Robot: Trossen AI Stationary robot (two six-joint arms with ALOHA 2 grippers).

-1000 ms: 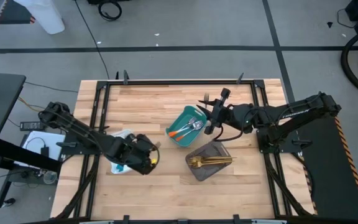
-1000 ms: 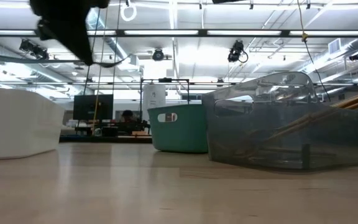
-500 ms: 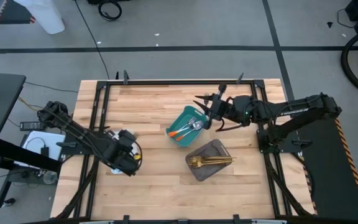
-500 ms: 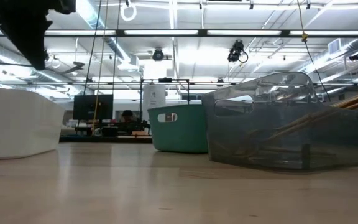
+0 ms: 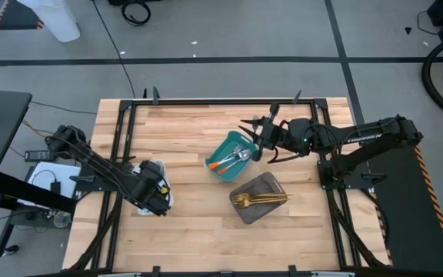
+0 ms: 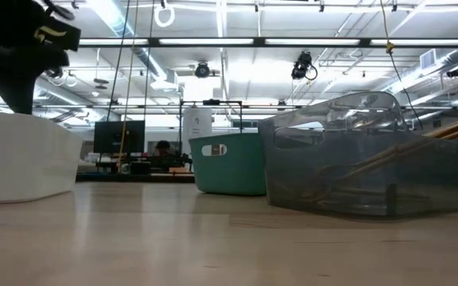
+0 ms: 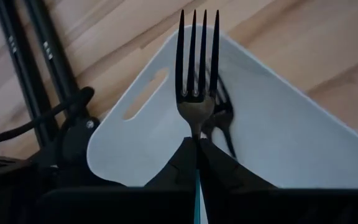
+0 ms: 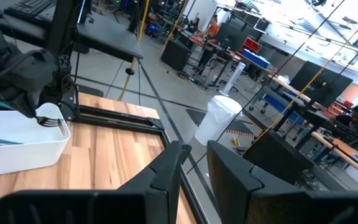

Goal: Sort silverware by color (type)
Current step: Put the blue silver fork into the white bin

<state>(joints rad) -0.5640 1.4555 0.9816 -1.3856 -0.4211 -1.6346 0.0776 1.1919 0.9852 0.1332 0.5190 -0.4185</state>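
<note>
Silverware lies sorted across three rectangular trays on the pale, plank-grained wooden bench (image 5: 183,131), which sits inside a dark metal frame. Near the bench's left edge stands the smooth white tray (image 7: 278,143), round-cornered with a slot handle cut in its wall, and a dark fork (image 7: 219,121) already rests inside it. At the middle sits the teal tray (image 5: 228,155), tilted on the planks and holding orange-handled forks (image 5: 225,164) with silver heads. Just beside it, nearer the front, the translucent grey tray (image 5: 261,198) carries slim all-gold utensils (image 5: 258,200). Over the white tray hangs the left claw (image 7: 197,155), its two dark fingers pressed shut on the narrow neck of a four-tined fork (image 7: 197,68) with a teal-blue handle, tines pointing away over the tray's corner. The right claw (image 5: 261,137) hovers above the far edge of the teal tray, its fingers slightly parted and holding nothing.
</note>
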